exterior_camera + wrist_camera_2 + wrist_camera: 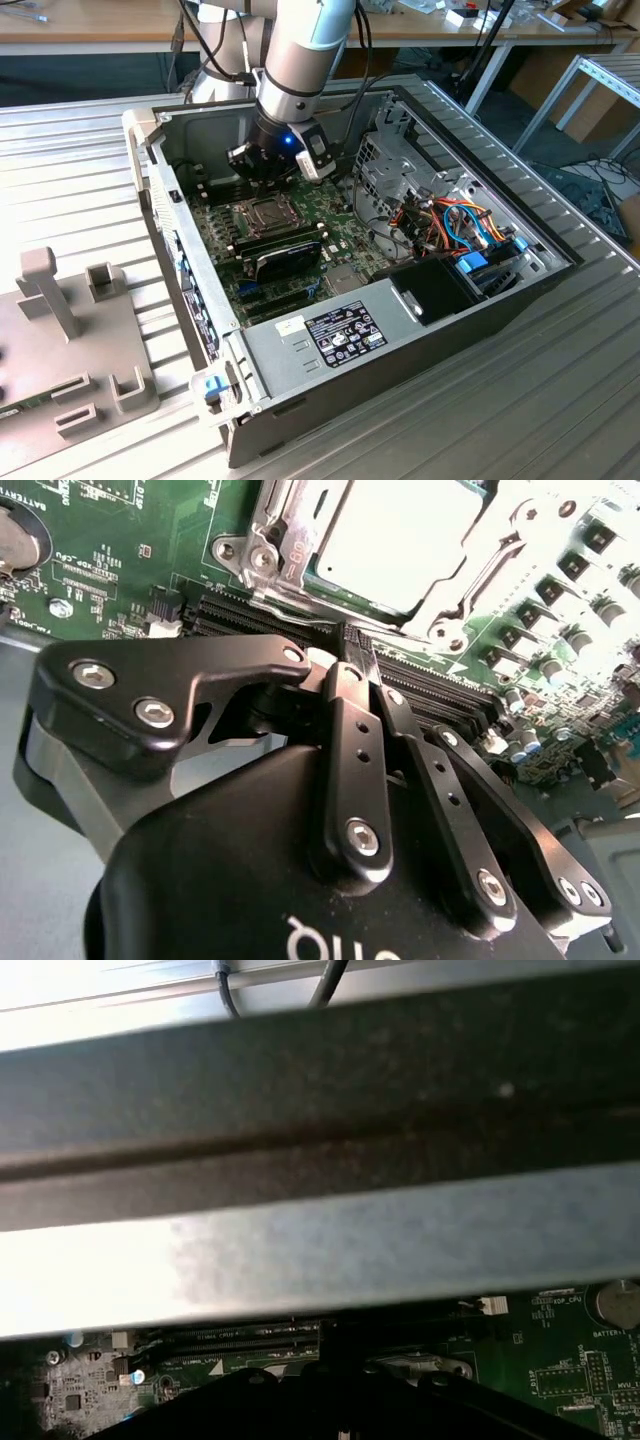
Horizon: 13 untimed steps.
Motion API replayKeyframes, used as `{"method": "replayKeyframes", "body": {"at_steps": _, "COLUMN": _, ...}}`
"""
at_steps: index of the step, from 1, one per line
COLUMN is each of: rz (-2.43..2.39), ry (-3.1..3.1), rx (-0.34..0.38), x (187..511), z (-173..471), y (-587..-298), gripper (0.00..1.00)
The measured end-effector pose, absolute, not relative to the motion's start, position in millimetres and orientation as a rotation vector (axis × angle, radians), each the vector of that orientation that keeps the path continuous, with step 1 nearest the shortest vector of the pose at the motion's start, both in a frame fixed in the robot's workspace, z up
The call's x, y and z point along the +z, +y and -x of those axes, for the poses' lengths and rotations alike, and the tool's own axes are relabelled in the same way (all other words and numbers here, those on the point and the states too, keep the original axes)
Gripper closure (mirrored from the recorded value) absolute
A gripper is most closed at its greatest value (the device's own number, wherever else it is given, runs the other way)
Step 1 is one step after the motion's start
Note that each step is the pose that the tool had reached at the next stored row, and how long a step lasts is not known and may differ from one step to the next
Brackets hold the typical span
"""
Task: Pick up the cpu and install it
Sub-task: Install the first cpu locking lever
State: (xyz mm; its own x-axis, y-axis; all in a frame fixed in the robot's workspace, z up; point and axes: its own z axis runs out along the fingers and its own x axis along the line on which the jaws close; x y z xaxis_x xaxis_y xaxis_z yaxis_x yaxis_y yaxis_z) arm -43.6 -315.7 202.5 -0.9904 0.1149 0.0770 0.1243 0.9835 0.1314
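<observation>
**A:** What lies nearest in the exterior view?

**B:** A ribbed metal counter (560, 400) carries an open computer case (250, 345). Its near end holds a grey power supply (330, 335), with a black card (285, 255) just beyond it on the green motherboard (340, 240). Bundled cables (450, 225) sit toward the exterior view's right.

**A:** And the cpu?

**B:** The cpu (400, 540), a pale square chip, already lies in its socket, with the metal retention frame (260, 550) around it. In the exterior view the socket (262, 213) sits beyond the black card, directly under the arm.

**A:** Where is the claw?

**B:** The claw (350, 665) hangs just above the memory slots (440, 690) beside the socket, fingers drawn together with nothing between them. In the exterior view the claw (272, 170) hovers low over the board, inside the case.

**A:** What could go wrong?

**B:** In my judgement, a slight drop or sideways drift could drive the fingertips into the memory slots or the frame. If the chip is not fully seated, pressure might bend the contacts.

**A:** Do the views differ?

**B:** The second wrist view gives the chip and the fingers in close detail. The first wrist view looks past a broad case wall (320, 1160) to a coin battery (615, 1303). The exterior view adds the arm's position within the whole case.
</observation>
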Motion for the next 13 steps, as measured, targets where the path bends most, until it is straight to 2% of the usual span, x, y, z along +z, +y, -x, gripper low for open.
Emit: {"method": "replayKeyframes", "body": {"at_steps": 13, "rz": 0.185, "ry": -3.06, "rx": -0.21, "x": 201.6, "z": 43.0, "y": -315.6, "gripper": 0.89}}
